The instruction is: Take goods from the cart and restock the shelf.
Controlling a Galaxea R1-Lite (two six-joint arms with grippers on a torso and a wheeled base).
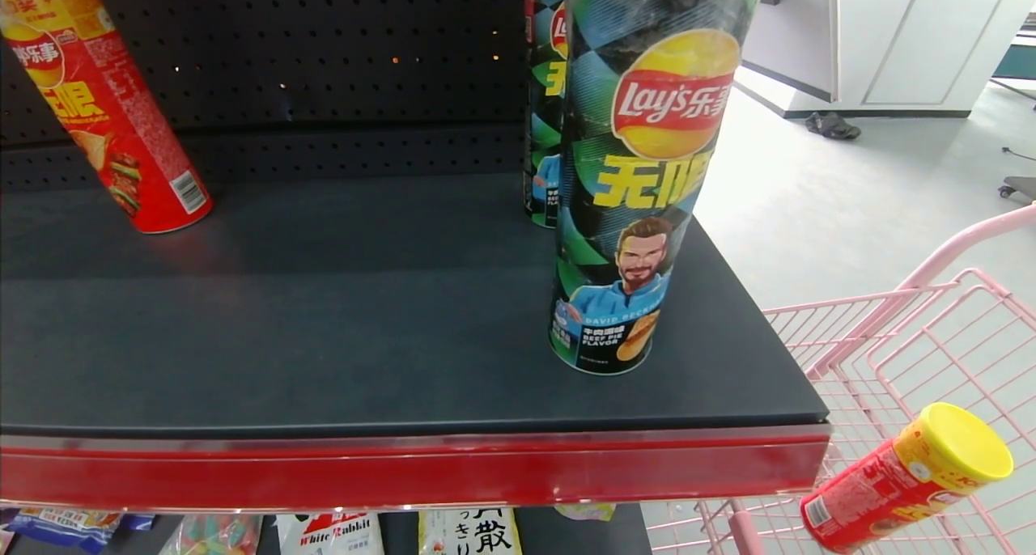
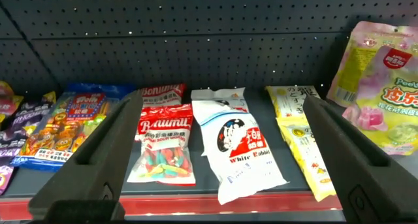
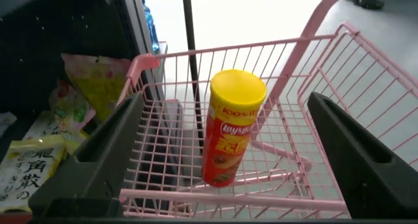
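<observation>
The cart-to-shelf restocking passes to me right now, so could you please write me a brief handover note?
Left gripper: open, empty, facing the snack bags on the lower shelf.
Right gripper: open, empty, over the pink cart, facing the cart's red can.
Done: front green can and rear green can stand at the upper shelf's right, shelved red can at its back left.
Left: grasp the cart's red can and shelve it.

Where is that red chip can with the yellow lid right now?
The red can sits in the pink cart, low on the right in the head view, just past the shelf's right front corner, with the open right gripper facing it.
</observation>
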